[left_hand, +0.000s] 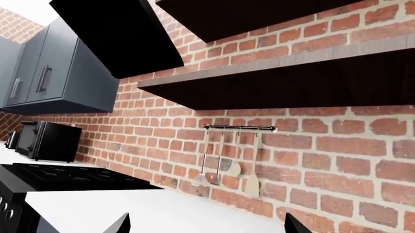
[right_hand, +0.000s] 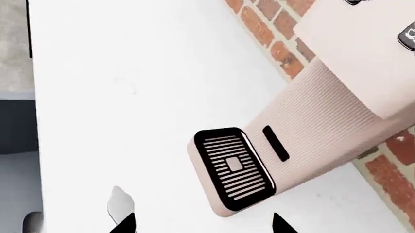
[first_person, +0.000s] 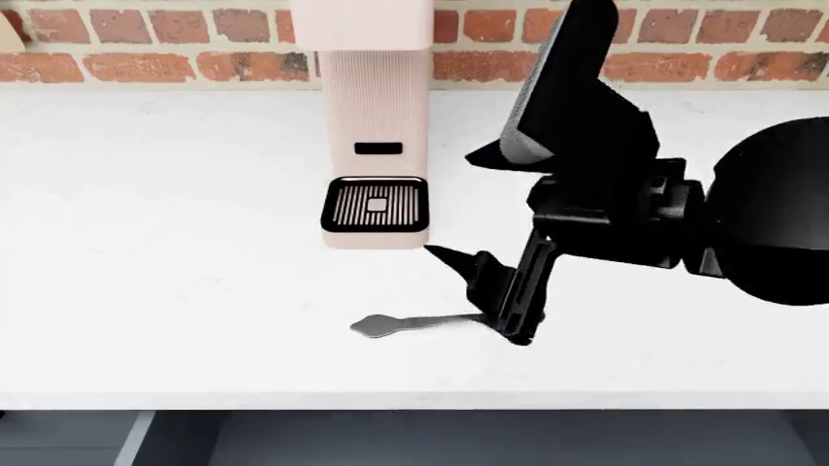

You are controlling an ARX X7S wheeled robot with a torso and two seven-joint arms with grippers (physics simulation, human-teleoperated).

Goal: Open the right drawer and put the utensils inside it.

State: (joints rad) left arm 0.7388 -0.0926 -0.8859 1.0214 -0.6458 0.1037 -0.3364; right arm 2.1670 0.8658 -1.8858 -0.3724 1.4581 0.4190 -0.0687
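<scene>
In the left wrist view the left hand (left_hand: pixel 206 224) showed only two dark fingertips spread wide with nothing between them; it faced a brick wall (left_hand: pixel 324 145) with a utensil rail (left_hand: pixel 240 128), dark shelves (left_hand: pixel 292 82) and a stove (left_hand: pixel 58 177), none of it part of the job.

In the head view the right hand (first_person: pixel 499 306) stood low over the white worktop (first_person: pixel 169 243), at about five o'clock from the pale coffee machine (first_person: pixel 376 126); its fingers came down at the handle end of the spoon (first_person: pixel 388 325), whose bowl lay out toward nine o'clock; whether they had closed on the handle could not be told. The drawer itself was in view, open below the worktop edge.

In the right wrist view the right hand's fingertips (right_hand: pixel 126 224) stood apart, the spoon bowl just beside one of them.

The step looked like picking up the spoon; next it would need a firm pinch on the handle, then a lift.
</scene>
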